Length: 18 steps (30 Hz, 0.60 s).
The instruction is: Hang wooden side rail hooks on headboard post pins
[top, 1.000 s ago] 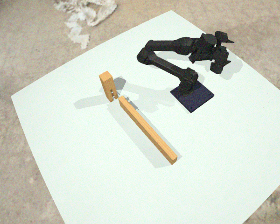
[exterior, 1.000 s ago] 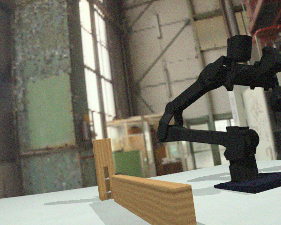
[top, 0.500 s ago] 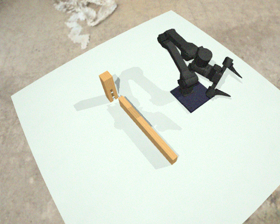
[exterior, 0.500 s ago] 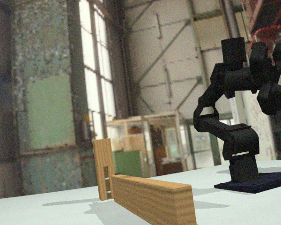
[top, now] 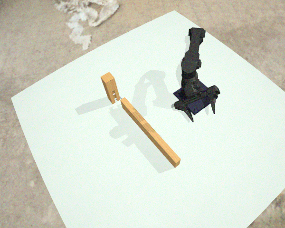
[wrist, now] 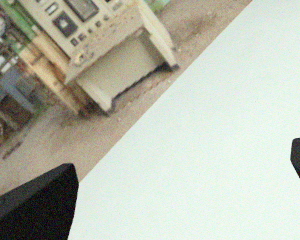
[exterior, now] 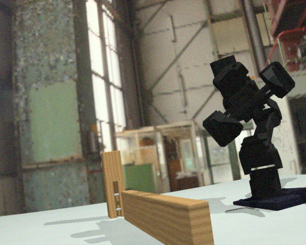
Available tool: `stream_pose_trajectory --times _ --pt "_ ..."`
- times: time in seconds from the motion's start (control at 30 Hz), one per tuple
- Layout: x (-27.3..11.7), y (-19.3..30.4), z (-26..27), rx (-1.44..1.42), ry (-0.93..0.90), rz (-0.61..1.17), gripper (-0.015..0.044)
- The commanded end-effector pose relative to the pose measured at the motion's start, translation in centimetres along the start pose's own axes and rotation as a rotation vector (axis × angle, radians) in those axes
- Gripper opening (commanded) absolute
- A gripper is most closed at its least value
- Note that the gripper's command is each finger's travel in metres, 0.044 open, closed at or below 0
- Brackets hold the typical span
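Observation:
The wooden side rail (top: 150, 132) (exterior: 161, 218) stands on its narrow edge, one end close to the headboard post (top: 110, 84) (exterior: 112, 171), with a narrow gap between the wooden parts in the top view. The post is upright. The exterior view shows an upper pin (exterior: 116, 194) and a lower pin (exterior: 118, 209) in its slot. The hooks are too small and partly hidden to tell whether they sit on the pins. The rail's far end is down at the table. My gripper (top: 203, 117) (exterior: 250, 120) (wrist: 189, 163) is wide open and empty, raised well away from the rail.
The arm's dark base plate (top: 199, 106) (exterior: 282, 201) is on the pale table (top: 88, 196) (wrist: 200, 185), to the right of the rail. The arm rises above it. Shadows of the arm, post and rail fall across the table. The wrist view shows a table edge.

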<state>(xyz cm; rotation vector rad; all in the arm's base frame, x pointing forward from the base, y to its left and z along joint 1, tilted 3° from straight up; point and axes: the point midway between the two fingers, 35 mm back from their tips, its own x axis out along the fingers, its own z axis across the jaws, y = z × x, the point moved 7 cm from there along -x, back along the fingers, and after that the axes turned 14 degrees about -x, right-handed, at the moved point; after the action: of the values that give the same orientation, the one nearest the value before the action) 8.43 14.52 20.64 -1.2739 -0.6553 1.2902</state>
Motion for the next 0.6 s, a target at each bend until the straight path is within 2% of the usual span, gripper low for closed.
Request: stream_pose_trajectory --times 0.0,0.27,0.57 --pt "-0.3 0.2 -3.1 -0.021 0.180 -0.029 0.0440" --pt "-3.3 1.1 -9.6 -0.062 0.597 -0.085 0.0440" --pt "-9.3 3.5 -14.7 -0.083 1.073 -0.066 0.0440"
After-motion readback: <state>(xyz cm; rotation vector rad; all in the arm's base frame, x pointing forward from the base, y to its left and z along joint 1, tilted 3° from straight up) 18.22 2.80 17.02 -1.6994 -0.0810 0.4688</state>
